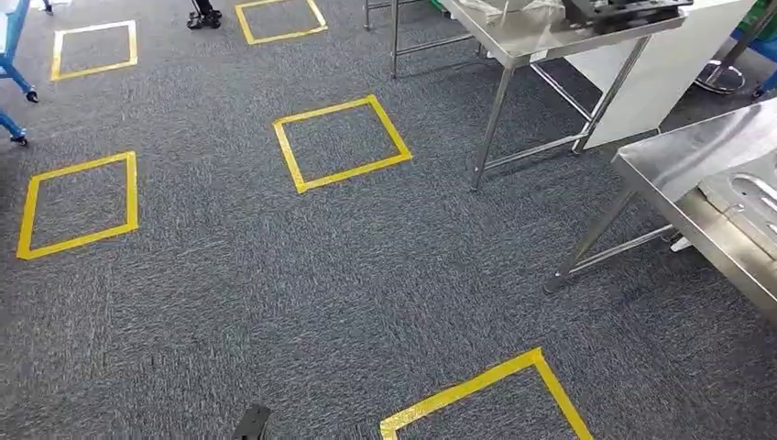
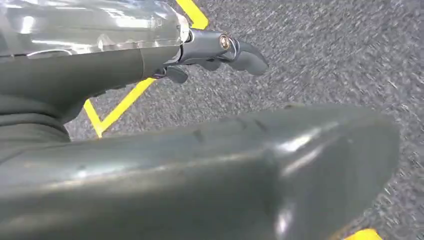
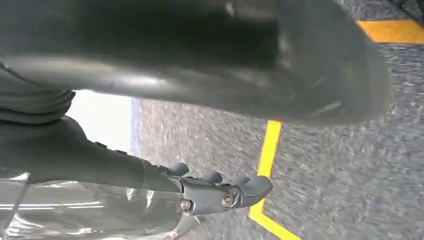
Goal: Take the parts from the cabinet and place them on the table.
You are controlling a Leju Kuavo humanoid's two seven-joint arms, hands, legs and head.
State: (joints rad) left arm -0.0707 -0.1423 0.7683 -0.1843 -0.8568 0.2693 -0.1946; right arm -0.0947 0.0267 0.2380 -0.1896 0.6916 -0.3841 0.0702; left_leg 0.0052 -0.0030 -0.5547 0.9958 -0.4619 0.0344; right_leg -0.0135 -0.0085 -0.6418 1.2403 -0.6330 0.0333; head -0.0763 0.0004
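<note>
left hand (image 2: 220, 50) empty, right hand (image 3: 220, 192) empty, grey carpet (image 1: 275, 275) with yellow tape squares (image 1: 341, 143), steel tables (image 1: 696, 156) far right

Grey hand (image 2: 220, 50); brass screws; thick glossy grey thumb (image 2: 240, 170).

Grey flecked carpet (image 1: 229, 275) runs across the whole floor, marked with yellow tape squares (image 1: 341, 143), one in the middle, two off to the left, another at the near edge. Up at the far right stands a stainless steel table (image 1: 550, 37) on slim legs, a white panel (image 1: 660, 73) just behind it. A second steel table (image 1: 696, 156) comes in at the right edge. Blue frame legs on castors (image 1: 14, 87) sit at the far left.
</note>
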